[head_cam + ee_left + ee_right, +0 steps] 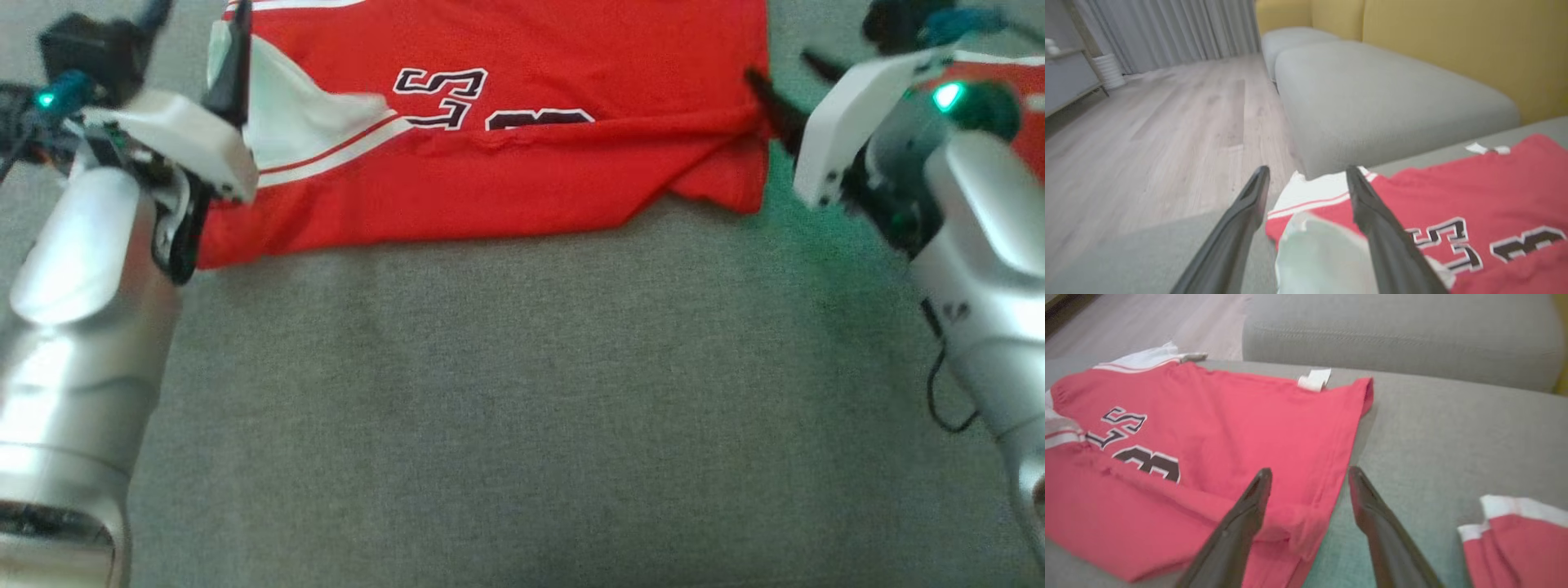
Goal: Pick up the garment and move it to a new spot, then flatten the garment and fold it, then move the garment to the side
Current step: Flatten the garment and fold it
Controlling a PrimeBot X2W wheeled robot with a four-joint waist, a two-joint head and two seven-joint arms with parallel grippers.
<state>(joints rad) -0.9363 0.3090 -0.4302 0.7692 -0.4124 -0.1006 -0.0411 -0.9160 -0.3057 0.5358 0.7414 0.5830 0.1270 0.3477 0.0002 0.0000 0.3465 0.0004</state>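
Observation:
The garment (531,163) is a red jersey with white trim and black numbers, lying folded on the grey cushion (522,392) at the far side. My left gripper (230,37) stands open over its white-trimmed left end. In the left wrist view the left gripper (1308,171) has its fingers spread above the white cloth of the garment (1474,196), gripping nothing. My right gripper (775,65) is open at the jersey's right edge. In the right wrist view the right gripper (1310,470) straddles the folded edge of the garment (1229,449) without holding it.
Another red and white cloth (1515,539) lies on the cushion to the right, beside my right arm. A second grey cushion (1372,94) sits beyond the jersey, with a yellow backrest (1453,41) behind it. Wooden floor (1147,134) lies off the cushion's left end.

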